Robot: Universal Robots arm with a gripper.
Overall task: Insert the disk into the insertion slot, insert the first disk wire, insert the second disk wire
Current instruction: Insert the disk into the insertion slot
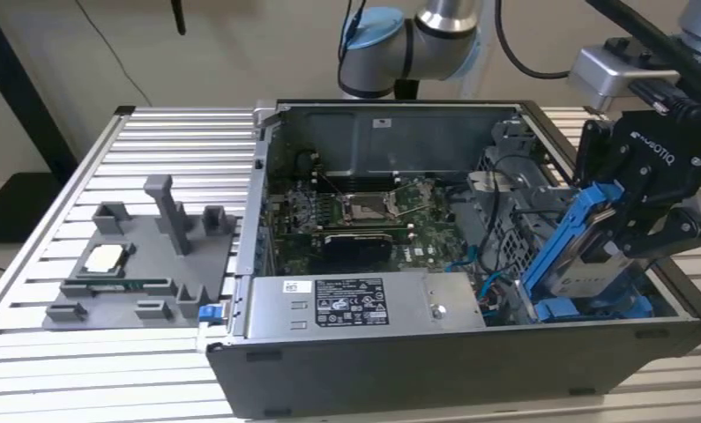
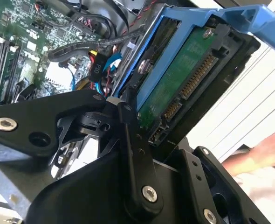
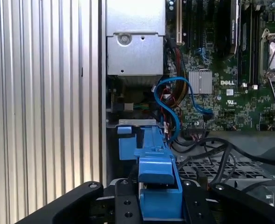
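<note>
Ribs of metal cover the one counter. On the exterior view's left sits one grey holder with one small square chip on it. In the middle stands one open computer case. Inside are one green board and one grey box with a white sticker. On the right, one black tool is clamped on the one disk. The disk is silver-grey with a white label and a long blue frame. It stands tilted, with its low end by the blue insertion slot. I cannot tell if they touch. In the second wrist view, one hand is cut off at the edge.
</note>
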